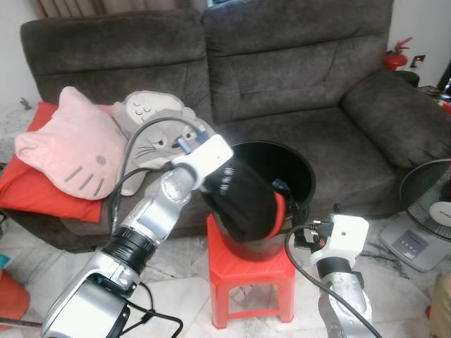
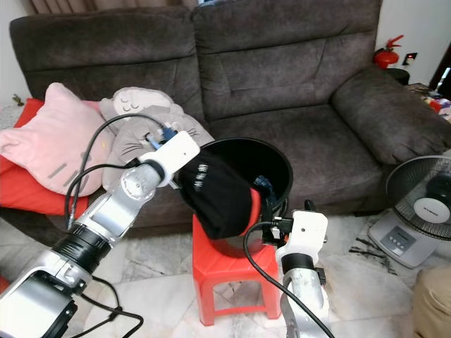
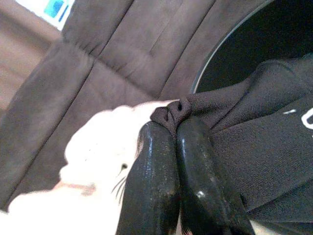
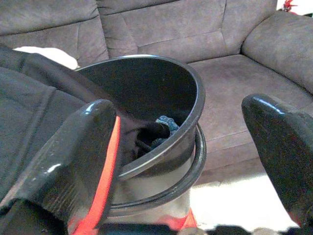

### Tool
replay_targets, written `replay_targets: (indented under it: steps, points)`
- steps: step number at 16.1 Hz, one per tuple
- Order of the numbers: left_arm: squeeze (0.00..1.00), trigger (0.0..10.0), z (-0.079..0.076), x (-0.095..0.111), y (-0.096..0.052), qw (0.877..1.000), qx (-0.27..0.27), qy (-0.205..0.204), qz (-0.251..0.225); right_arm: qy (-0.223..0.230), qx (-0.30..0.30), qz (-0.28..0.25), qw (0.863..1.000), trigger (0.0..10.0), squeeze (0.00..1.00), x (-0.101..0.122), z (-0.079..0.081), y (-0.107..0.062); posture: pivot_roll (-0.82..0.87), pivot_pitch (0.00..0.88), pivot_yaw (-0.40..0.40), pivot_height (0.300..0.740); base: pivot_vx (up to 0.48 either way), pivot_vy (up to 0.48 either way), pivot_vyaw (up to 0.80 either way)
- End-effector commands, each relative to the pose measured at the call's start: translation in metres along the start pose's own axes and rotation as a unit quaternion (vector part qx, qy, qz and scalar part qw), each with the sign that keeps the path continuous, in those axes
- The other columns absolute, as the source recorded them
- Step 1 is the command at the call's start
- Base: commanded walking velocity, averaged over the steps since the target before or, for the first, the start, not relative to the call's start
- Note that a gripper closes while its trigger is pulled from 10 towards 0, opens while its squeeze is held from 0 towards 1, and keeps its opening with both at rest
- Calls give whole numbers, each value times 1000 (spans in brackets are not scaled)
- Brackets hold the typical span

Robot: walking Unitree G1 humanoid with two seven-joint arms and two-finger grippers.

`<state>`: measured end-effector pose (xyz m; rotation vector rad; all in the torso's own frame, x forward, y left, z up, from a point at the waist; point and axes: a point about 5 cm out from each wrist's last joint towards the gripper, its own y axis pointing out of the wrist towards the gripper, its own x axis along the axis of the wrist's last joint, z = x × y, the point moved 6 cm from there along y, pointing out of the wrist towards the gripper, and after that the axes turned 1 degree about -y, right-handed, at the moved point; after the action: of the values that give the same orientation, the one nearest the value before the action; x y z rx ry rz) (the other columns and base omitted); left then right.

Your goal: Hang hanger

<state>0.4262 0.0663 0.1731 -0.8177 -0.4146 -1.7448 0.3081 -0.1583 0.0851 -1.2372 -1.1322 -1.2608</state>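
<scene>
The left gripper (image 1: 204, 184) pinches a fold of a black garment (image 1: 243, 204), lifting it at the rim of a black bucket (image 1: 299, 165) that stands on a red stool (image 1: 246, 274) before a grey sofa (image 1: 296, 77); a red trim (image 1: 280, 211) curves along the cloth's far edge. The right eye view shows the right gripper (image 2: 271, 227) close beside the bucket, near the red trim. In the left wrist view, both fingers (image 3: 156, 181) clamp tight on bunched fabric. In the right wrist view, the right fingers (image 4: 73, 161) stand wide apart, the bucket between them. The cloth looks soft, light and droopy.
</scene>
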Motion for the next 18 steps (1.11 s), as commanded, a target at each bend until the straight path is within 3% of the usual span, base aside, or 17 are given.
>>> replay_targets:
  steps: [1, 5, 8, 9, 11, 13, 18]
  points:
    - [0, 10000, 15, -1, 1, 999, 23, 22, 5, 3, 10, 5, 1000, 10000, 0, -2, 6, 1, -97, 0, 105, 740, 0, 0, 0]
    - [0, 10000, 12, -14, 2, 998, 26, 55, 27, 4, 27, 9, 1000, 10000, 0, -3, 12, 0, -99, 0, 103, 740, 0, 0, 0]
    - [0, 10000, 1, -21, 0, 997, -3, 65, 28, 5, 45, 9, 999, 10000, 0, -1, 18, 0, -99, 0, 102, 740, 0, 0, 0]
    - [0, 10000, -12, -25, -2, 999, -35, 31, 19, 4, 53, 10, 999, 10000, 0, -1, 19, 0, -95, 0, 99, 740, 0, 0, 0]
    - [0, 10000, -21, -34, -6, 998, -47, -17, 24, 4, 58, 10, 998, 10000, 0, -1, 21, 0, -100, 0, 100, 740, 0, 0, 0]
    - [0, 10000, -22, -38, -7, 998, -40, -34, 25, 4, 60, 10, 998, 10000, 0, 0, 21, 0, -100, 0, 99, 740, 0, 0, 0]
    - [0, 10000, -7, -70, -8, 996, 8, -5, 92, 2, 65, 10, 998, 10000, 0, 1, 22, 0, -99, 0, 94, 740, 0, 0, 0]
